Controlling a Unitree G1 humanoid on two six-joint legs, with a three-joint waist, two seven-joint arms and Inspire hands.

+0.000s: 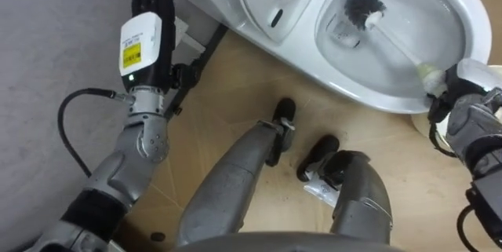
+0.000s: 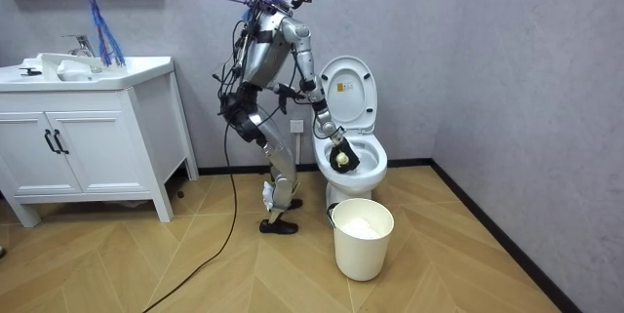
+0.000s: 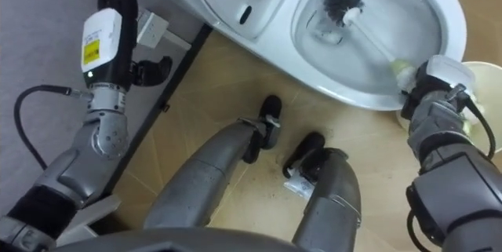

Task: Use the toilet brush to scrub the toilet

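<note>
Inside toilet bowl (image 1: 471,9): toilet brush (image 1: 398,44), dark bristle head down, handle slanting up to the near rim.
Right robot hand (image 1: 463,103): clenched round the brush handle at the rim.
Left robot hand (image 1: 153,5): released, fingers straight, raised by the grey wall (image 1: 47,32).

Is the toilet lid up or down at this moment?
Up: the lid stands raised behind the bowl, and the brush reaches into it.
</note>
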